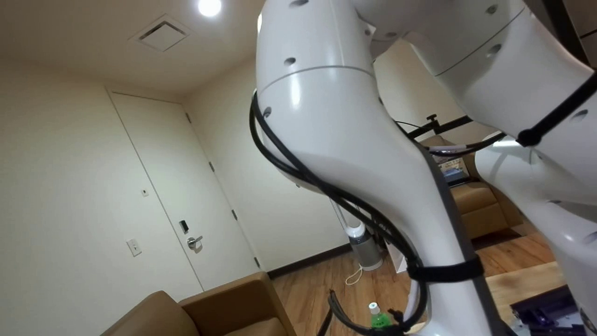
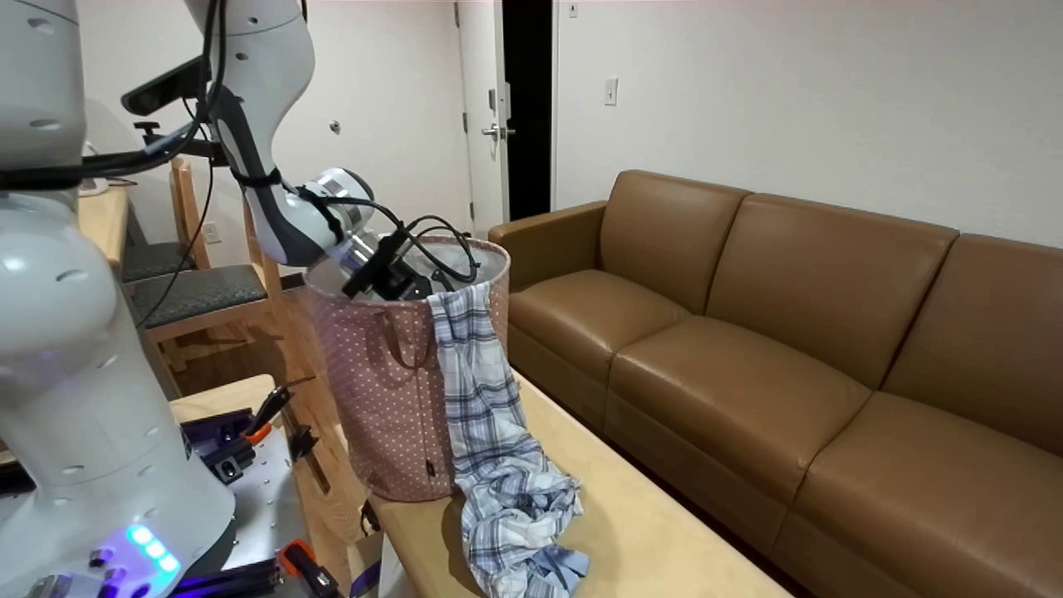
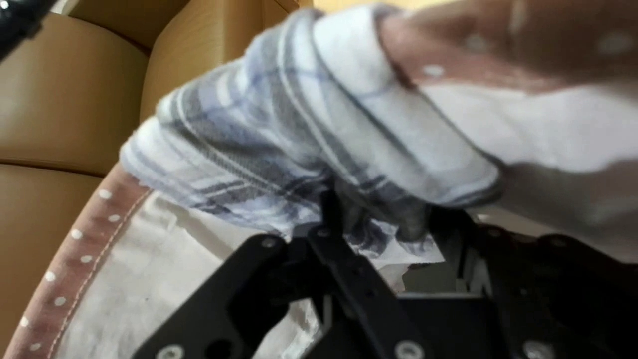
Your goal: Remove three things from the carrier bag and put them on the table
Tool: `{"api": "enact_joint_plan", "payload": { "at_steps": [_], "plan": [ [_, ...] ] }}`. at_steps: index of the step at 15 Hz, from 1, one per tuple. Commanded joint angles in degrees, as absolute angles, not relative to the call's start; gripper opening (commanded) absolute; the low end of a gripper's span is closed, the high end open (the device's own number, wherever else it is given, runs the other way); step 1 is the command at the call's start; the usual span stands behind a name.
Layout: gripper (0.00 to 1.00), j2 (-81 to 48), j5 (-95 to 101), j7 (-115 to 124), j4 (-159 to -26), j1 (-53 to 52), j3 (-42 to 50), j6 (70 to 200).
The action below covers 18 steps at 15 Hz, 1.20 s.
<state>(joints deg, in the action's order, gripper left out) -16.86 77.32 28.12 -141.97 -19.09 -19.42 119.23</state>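
Note:
A pink bag with white dots and a pale lining stands on the wooden table. Its rim also shows in the wrist view. A blue, white and grey plaid cloth hangs over the rim, its lower end bunched on the table; it also shows in the wrist view. My gripper is tilted down inside the bag's mouth, beside the cloth. In the wrist view my gripper has its fingers apart with cloth folds between them; the fingertips are partly hidden. A whitish sheet-like item shows below. Other contents are hidden.
A brown sofa runs along the table's far side. Chairs stand behind the bag. The robot's base and a metal cart top with tools are close to the bag. A green bottle shows low in an exterior view.

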Motion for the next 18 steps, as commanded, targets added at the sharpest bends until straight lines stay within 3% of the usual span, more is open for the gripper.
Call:
{"api": "enact_joint_plan", "payload": {
  "at_steps": [1, 4, 5, 18],
  "plan": [
    [0.20, -17.4, 78.4, 26.3, -141.3, -19.5, -18.8, 116.7],
    [0.02, -17.2, 78.3, 26.1, -141.4, -19.3, -18.6, 116.6],
    [0.00, -17.1, 78.1, 26.0, -141.5, -19.2, -18.5, 116.6],
    [0.01, 0.8, 75.9, 49.2, -152.9, -17.6, -17.1, 117.4]
  ]
}}
